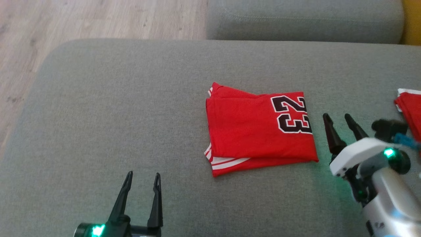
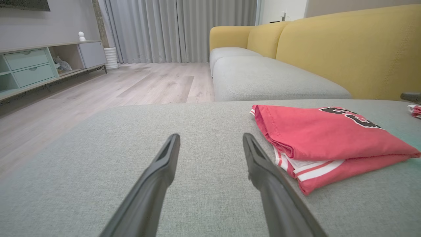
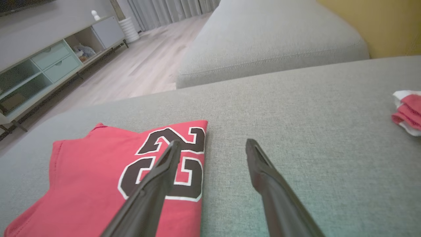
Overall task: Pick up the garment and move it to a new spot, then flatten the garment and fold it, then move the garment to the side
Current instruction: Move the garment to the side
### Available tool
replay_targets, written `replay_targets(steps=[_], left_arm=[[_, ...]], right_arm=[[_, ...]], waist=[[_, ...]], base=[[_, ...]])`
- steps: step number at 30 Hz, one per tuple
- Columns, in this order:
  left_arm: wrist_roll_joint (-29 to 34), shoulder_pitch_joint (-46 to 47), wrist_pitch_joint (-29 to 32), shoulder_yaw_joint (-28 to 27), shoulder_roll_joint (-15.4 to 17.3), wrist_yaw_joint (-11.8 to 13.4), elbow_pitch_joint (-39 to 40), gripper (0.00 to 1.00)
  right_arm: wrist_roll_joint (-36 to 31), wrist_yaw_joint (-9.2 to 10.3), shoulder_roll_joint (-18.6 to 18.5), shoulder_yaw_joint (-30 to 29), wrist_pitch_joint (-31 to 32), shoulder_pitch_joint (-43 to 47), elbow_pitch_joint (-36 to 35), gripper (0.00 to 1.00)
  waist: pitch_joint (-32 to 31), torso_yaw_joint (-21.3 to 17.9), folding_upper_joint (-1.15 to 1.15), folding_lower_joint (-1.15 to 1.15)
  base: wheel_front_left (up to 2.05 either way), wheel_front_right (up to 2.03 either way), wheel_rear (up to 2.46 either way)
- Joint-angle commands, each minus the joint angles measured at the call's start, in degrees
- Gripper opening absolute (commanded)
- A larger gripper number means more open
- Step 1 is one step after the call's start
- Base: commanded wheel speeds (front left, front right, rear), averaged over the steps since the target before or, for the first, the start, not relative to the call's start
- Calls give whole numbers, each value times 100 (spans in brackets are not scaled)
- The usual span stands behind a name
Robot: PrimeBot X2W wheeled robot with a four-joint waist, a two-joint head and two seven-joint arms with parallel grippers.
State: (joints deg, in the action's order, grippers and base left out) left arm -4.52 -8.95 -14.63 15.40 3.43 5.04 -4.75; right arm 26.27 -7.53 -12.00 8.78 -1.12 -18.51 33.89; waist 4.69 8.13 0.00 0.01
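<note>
The red number 23 jersey [image 1: 256, 128] lies folded into a tidy rectangle on the grey sofa seat cushion [image 1: 115, 115], right of its middle. The number is at the jersey's right end and the white-striped hems are stacked at its near left corner. By the look of it the fold is done, and what is left is the move to the side

The right gripper [image 1: 336, 116] sits just beside the jersey's right edge, its jaws spread wide and holding nothing. In the right wrist view one finger crosses the number and the other lies over bare cushion. The jaws seem lined up on that edge, probably to pinch the stacked layers; whether they touch the cloth I cannot tell

The left gripper [image 1: 143, 173] is nearer and well to the left of the jersey, low over the cushion. Its jaws are also wide open and empty. From there it could take the striped corner, so the stack would shift without coming undone

A second red and white garment [image 1: 409, 112] lies at the cushion's right edge, apart from the jersey, likely marking the side spot

No container stands on the cushion. Across the wooden floor a sideboard [image 2: 33, 65] has two shut drawers and an open compartment with something small inside, too blurred to name
</note>
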Motion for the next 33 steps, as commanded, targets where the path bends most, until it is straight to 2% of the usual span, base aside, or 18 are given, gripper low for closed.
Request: replay_targets(steps=[1,6,10,11,13,14,21,24,28,33], left_arm=[[-26,208,-37,-105,-54,38,161,100],[-108,377,-37,57,-55,110,112,100],[-196,506,-37,165,-55,182,86,100],[-212,537,-37,187,-55,200,82,100],[-239,599,-37,230,-55,234,78,100],[-248,628,-37,248,-55,247,74,100],[-260,770,-37,279,-55,305,61,100],[-276,822,-37,287,-55,315,67,100],[-291,939,-37,309,-55,326,78,100],[-302,1163,-37,333,-55,328,73,100]], right_arm=[[102,4,-119,142,97,-173,-78,100],[607,4,-311,534,735,-417,247,100],[1020,4,-328,940,982,-426,362,98],[1077,4,-341,1003,964,-436,400,81],[1171,4,-356,1074,856,-488,493,11],[1213,4,-362,1106,795,-526,536,0],[1377,4,-584,1306,440,-817,614,0],[1419,4,-867,1439,368,-965,508,0],[1480,4,-1439,1604,449,-1135,211,0],[1486,4,-2323,1573,606,-1283,-323,0]], waist=[[72,47,0,-1],[247,141,0,-1],[395,191,0,-1],[436,198,0,-1],[516,197,0,-1],[551,190,0,-1],[713,25,0,-1],[797,-158,0,-1],[964,-457,0,-1],[1217,-827,0,-1]], base=[[0,0,0],[0,0,0],[0,0,0],[0,0,0],[0,0,0],[0,0,0],[0,0,0],[0,0,0],[0,0,0],[0,0,0]])
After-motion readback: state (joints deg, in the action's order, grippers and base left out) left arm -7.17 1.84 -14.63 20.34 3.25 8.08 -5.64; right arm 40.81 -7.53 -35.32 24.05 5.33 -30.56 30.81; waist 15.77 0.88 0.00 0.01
